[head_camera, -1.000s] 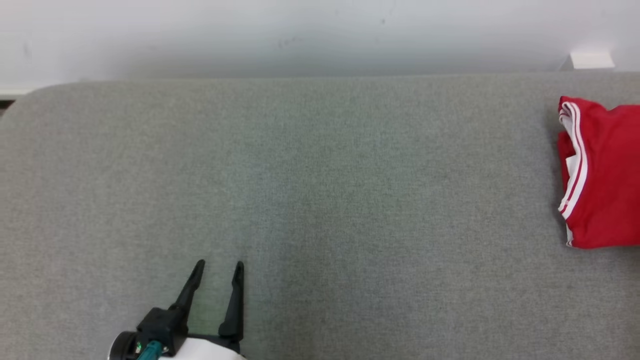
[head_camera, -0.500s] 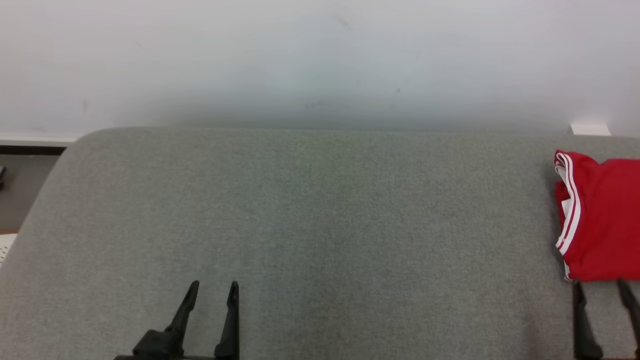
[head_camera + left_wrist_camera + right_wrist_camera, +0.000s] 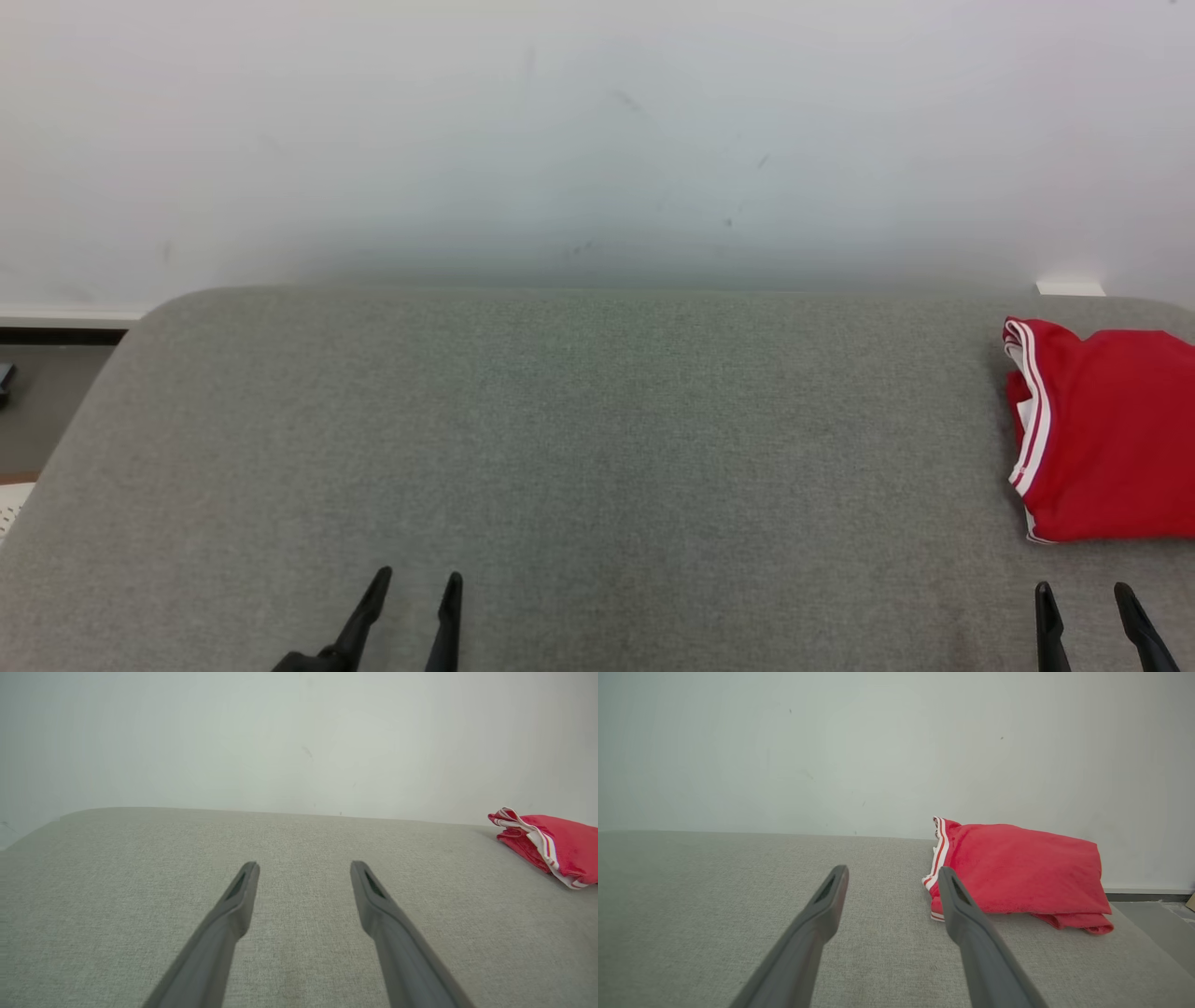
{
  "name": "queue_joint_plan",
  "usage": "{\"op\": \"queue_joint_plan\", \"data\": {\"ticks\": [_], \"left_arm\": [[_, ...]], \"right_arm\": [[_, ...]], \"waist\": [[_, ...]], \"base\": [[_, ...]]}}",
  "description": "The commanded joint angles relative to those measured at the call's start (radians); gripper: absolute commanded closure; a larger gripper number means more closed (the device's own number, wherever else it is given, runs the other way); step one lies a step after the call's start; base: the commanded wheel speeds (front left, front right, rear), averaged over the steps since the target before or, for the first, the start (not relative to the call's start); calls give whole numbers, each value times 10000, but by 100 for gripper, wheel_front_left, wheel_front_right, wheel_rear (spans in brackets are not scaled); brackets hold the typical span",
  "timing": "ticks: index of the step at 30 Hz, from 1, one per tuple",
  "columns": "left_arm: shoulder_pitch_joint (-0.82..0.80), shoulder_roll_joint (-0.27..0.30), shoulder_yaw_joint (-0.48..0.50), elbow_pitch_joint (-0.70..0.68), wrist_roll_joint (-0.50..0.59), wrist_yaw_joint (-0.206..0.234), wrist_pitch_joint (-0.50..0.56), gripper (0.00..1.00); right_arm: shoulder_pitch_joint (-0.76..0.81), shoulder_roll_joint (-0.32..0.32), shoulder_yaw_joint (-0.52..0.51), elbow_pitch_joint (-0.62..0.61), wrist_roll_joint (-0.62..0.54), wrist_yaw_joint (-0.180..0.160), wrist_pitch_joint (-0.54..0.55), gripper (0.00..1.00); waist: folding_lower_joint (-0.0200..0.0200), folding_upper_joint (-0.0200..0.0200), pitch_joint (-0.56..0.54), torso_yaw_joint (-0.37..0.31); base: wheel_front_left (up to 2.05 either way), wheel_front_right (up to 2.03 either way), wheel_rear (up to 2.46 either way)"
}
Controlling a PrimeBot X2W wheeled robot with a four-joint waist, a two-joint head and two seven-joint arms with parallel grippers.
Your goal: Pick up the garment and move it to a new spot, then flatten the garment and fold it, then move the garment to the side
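Though the left gripper point(image 3: 418, 575) and right gripper point(image 3: 1081, 589) gaped empty, the garment point(image 3: 1106, 439) lay near the edge of the surface point(image 3: 560, 448) — a nudge could drop it.

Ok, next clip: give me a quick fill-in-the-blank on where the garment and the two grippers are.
1. The folded garment on the grey padded surface is ____ with white striped trim.
2. The left gripper and the right gripper both have their jaws ____.
3. The garment lies nearer the ____ of the two grippers.
Missing words: red; open; right.
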Motion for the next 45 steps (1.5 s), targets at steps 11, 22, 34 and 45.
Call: {"op": "queue_joint_plan", "data": {"ticks": [11, 22, 34, 45], "left_arm": [[54, 48, 100, -64, -118, 180, 0, 0], [94, 6, 113, 281, -1029, 145, 202, 100], [-210, 82, 425, 331, -3371, 33, 719, 100], [-454, 140, 678, 384, -5243, -73, 1136, 100]], "right_arm": [[-212, 8, 49, 81, 135, -30, -23, 0], [-215, 130, 89, 586, 1033, -1, 331, 100], [-595, 104, 95, 673, 3272, -3, 874, 100], [-918, 82, 84, 770, 5069, -5, 1323, 100]], "waist": [[2, 0, -65, 124], [2, 0, -54, 130], [2, 0, -22, 96], [2, 0, 6, 65]], "base": [[0, 0, 0], [0, 0, 0], [0, 0, 0], [0, 0, 0]]}}
